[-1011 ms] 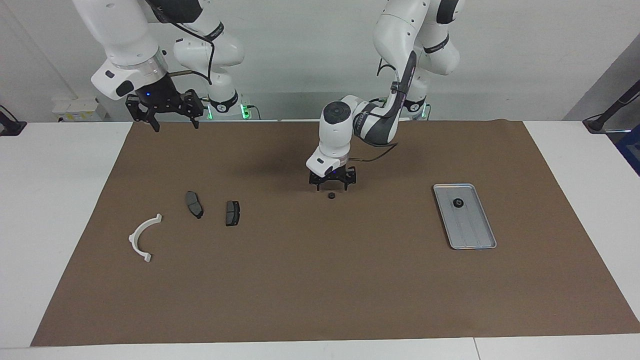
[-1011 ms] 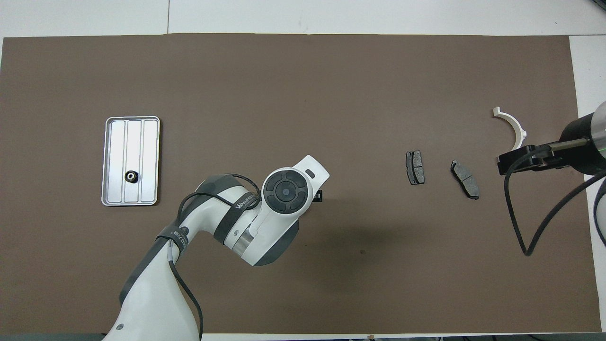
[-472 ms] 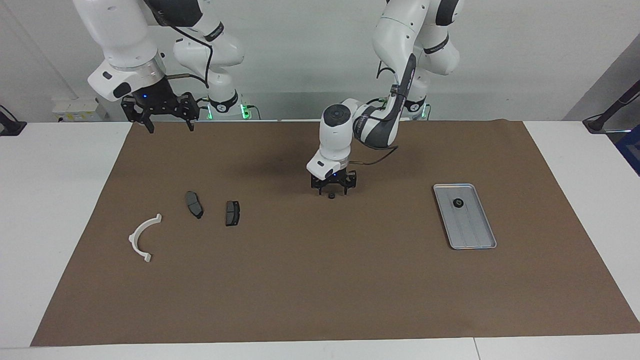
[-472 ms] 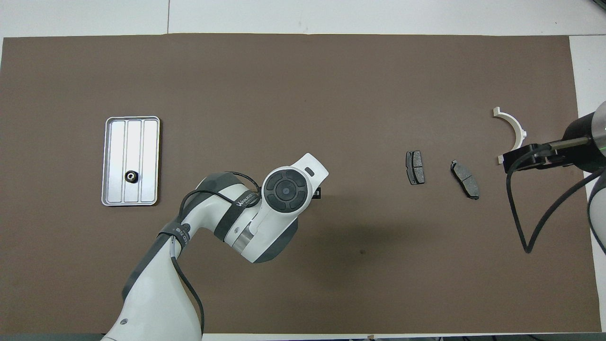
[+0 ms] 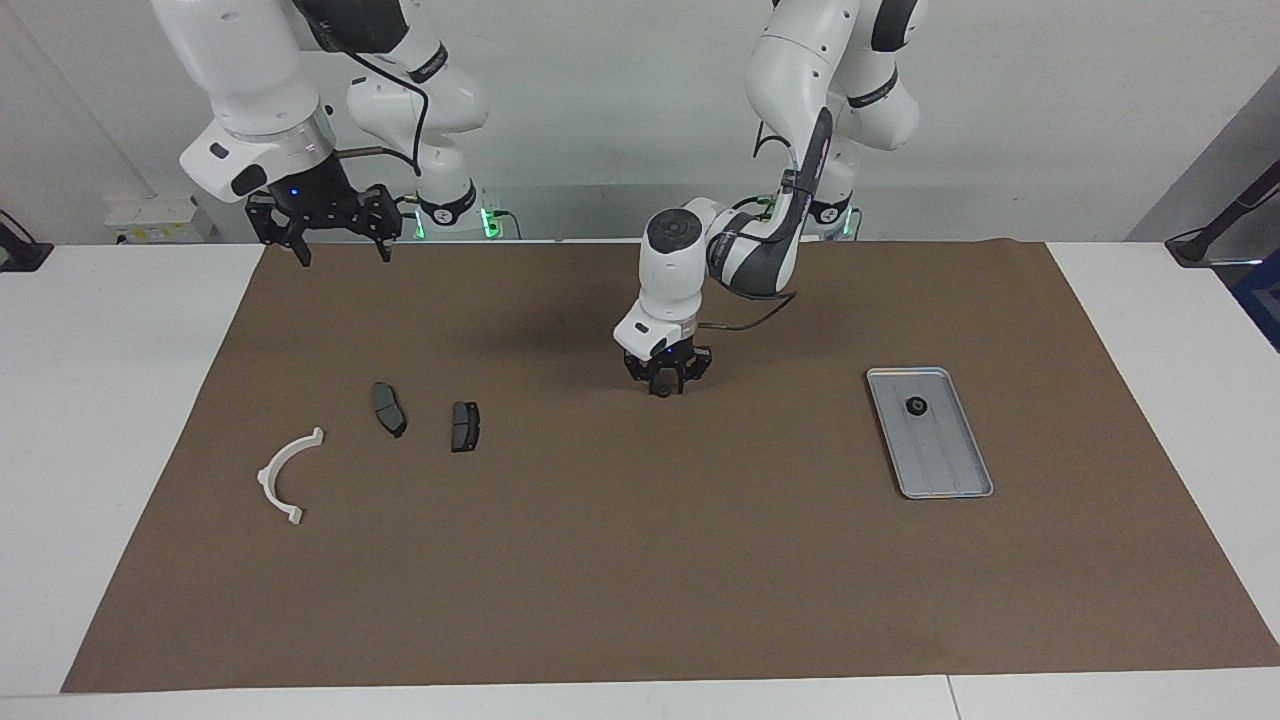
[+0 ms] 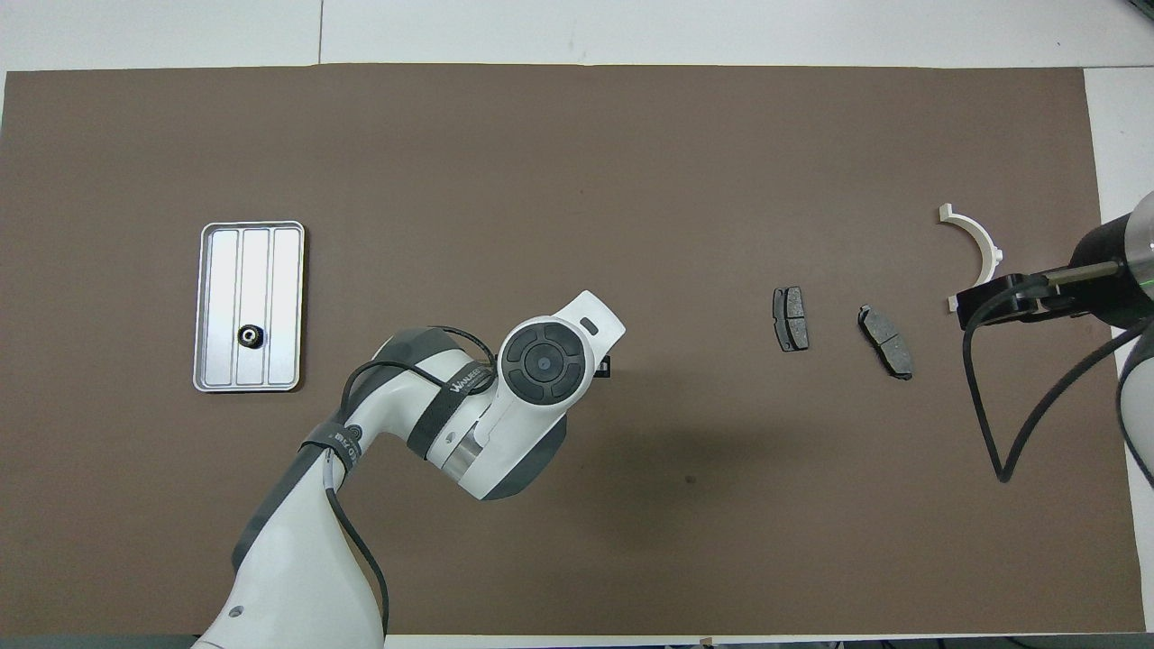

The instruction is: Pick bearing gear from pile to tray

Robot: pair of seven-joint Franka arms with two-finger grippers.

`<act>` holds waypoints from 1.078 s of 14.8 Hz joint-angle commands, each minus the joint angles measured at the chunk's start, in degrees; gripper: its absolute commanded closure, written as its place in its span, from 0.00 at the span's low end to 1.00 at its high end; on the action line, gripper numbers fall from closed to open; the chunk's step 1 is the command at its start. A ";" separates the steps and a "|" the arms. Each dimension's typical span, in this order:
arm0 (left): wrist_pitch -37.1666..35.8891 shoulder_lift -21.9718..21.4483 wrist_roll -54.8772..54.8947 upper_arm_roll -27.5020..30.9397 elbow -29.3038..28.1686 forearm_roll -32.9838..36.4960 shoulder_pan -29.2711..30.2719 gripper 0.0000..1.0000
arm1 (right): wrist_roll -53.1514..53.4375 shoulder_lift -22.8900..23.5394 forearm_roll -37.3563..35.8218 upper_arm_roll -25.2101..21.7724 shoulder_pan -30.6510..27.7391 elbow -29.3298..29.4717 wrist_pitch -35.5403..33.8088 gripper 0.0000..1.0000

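On white table [image 5: 120, 420], brown mat [image 5: 640, 560]

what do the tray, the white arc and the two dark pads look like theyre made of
Shallow silver-grey rectangular tray: looks like brushed metal, with a pale sheen and a ribbed floor. White curved arc: probably moulded plastic, being matte, uniformly white and thin-walled. Two dark grey brake pads: dull, grainy faces suggest friction compound, though any backing material cannot be made out.

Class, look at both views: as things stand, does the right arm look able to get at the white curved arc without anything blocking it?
Probably yes. The right gripper hangs open, raised over the mat's edge at its own end, and the white arc lies alone on the mat. The two brake pads lie beside the arc, apart from it.
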 commanded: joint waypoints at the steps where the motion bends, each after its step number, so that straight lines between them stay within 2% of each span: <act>1: 0.28 0.91 -1.61 1.02 0.97 1.00 -1.04 0.71 | 0.05 -0.62 0.28 0.28 -0.46 -0.69 1.43 0.00; 3: -0.42 0.91 -1.61 1.02 0.97 1.08 -0.95 0.89 | 0.23 -0.62 0.28 0.28 -0.37 -0.60 2.05 0.00; 5: -2.25 0.91 -1.61 1.11 1.84 1.09 -0.42 0.96 | 0.76 -0.62 0.28 0.37 -0.37 -0.69 2.14 0.00; 8: -6.83 0.91 -1.00 1.55 6.67 1.61 1.77 0.97 | 0.85 -0.62 0.28 0.37 -0.28 -0.60 2.05 0.00; 10: -9.63 -0.31 0.05 1.46 7.91 2.57 4.14 0.97 | 0.85 -0.62 0.28 0.37 -0.28 -0.60 2.14 0.00; 13: -14.02 -6.02 6.10 1.37 7.91 2.58 8.79 0.97 | 1.37 -0.62 0.37 0.37 -0.28 -0.60 2.14 0.00; 16: -19.21 -10.42 16.02 1.20 8.43 2.05 16.25 0.96 | 1.99 -0.70 1.33 0.37 -0.28 -0.60 2.14 0.00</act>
